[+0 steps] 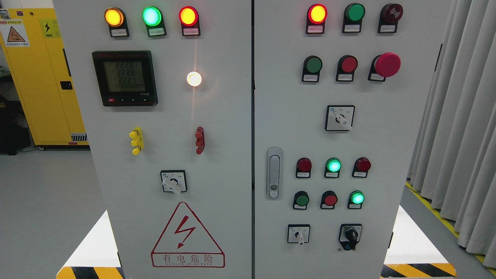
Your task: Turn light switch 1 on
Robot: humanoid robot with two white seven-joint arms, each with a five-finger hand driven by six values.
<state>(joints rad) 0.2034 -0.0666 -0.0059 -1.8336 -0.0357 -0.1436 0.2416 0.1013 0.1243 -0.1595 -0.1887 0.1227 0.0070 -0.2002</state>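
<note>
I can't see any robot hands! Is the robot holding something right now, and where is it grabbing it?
Nothing can be seen held: neither hand is in view, only the control cabinet with its lamps and switches.

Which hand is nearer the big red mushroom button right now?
Neither can be judged: no hand or arm shows in the head view. The red mushroom button sits untouched on the right cabinet door, upper right.

The digital meter (124, 78) on the cabinet's left door (217, 116) showed rows reading 2228, 2228 and 2227. Below it, a red triangular warning sign (187, 236) with a lightning bolt carried the characters 有电危险. The small labels under the lamps and buttons were too small to read.
</note>
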